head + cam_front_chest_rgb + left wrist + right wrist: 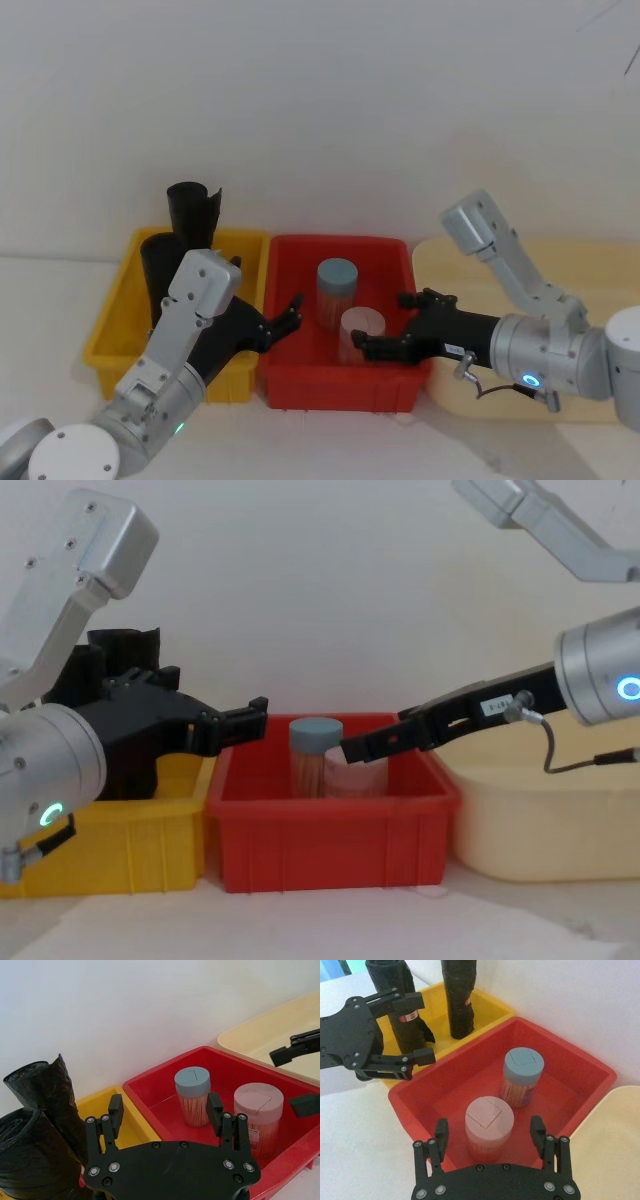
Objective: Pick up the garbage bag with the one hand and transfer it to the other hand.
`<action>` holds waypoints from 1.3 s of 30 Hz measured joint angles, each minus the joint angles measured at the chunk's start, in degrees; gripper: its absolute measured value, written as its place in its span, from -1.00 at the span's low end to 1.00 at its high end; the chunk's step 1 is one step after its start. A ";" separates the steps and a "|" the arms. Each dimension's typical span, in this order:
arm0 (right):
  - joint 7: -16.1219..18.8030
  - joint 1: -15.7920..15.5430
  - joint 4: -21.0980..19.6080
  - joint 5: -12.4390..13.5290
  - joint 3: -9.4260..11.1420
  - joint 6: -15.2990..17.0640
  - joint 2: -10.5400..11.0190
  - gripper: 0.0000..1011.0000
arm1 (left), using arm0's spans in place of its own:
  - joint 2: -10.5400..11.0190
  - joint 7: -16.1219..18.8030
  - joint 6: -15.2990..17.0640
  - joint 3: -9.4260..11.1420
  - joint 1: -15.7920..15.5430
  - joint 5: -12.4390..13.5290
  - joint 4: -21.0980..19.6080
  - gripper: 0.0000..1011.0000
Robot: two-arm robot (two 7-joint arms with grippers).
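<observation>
The garbage bag (157,266) is a black roll with a red-and-white label, standing upright in the yellow bin (115,322); it also shows in the left wrist view (25,1160) and the right wrist view (394,985). My left gripper (283,318), on the green-ringed arm, is open and empty. It hangs to the right of the bag, over the seam between the yellow and red bins (165,1110) (255,716). My right gripper (384,322), on the blue-ringed arm, is open above the red bin (489,1131) (350,750).
A second black roll with a ragged top (192,212) stands behind the bag in the yellow bin. The red bin (300,382) holds a blue-lidded jar (337,288) and a pink-lidded jar (361,332). A cream tray (560,262) lies on the right. A white wall is close behind.
</observation>
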 joint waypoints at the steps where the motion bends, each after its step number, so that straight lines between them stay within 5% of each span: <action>1: 0.03 0.10 0.11 -0.08 -0.10 -0.06 -0.05 0.98 | 0.00 0.00 0.00 0.00 0.00 0.00 0.00 0.98; 29: 1.34 4.59 7.43 -2.31 -4.73 -1.93 -2.97 0.98 | 0.00 0.00 0.00 0.00 0.00 0.00 0.00 0.98; 39: 1.49 5.11 8.66 -2.84 -5.32 -2.19 -3.44 0.57 | 0.00 0.00 0.00 0.00 0.00 0.00 0.00 0.98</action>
